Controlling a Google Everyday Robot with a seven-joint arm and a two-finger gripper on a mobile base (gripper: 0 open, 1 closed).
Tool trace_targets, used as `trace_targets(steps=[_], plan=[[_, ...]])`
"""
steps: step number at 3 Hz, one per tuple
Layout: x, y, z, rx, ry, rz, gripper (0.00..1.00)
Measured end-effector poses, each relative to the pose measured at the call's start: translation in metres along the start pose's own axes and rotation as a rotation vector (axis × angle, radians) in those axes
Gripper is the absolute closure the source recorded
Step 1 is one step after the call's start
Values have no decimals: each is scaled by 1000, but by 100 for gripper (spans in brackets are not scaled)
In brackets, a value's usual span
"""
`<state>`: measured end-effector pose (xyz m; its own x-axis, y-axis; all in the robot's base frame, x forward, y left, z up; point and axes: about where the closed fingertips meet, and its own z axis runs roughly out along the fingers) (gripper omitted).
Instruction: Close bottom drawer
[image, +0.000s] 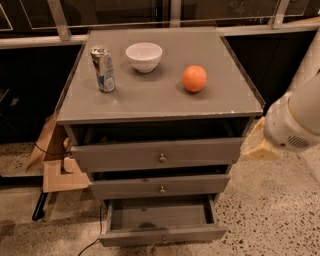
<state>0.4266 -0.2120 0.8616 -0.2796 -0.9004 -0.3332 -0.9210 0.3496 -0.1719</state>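
The grey cabinet (160, 100) has three drawers. The bottom drawer (162, 234) is pulled far out, its inside bare, and its slim front panel sits near the frame's lower edge. The top drawer (160, 154) and the middle drawer (160, 186) stand slightly out, each with a small brass knob. My gripper (254, 144), pale yellow on a white arm (295, 120), hangs at the cabinet's right side, level with the top drawer. It is well above the bottom drawer and to its right.
On the cabinet top stand a soda can (103, 69), a white bowl (144, 56) and an orange (194, 78). Cardboard boxes (57, 165) and a cable lie on the floor to the left. Speckled floor (270, 215) spreads to the right.
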Motion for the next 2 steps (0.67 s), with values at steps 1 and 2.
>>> trace_targets(steps=[1,2], plan=[[21,17,69,-63,-64,41,100],[52,44,150,-179,-111,91,100]])
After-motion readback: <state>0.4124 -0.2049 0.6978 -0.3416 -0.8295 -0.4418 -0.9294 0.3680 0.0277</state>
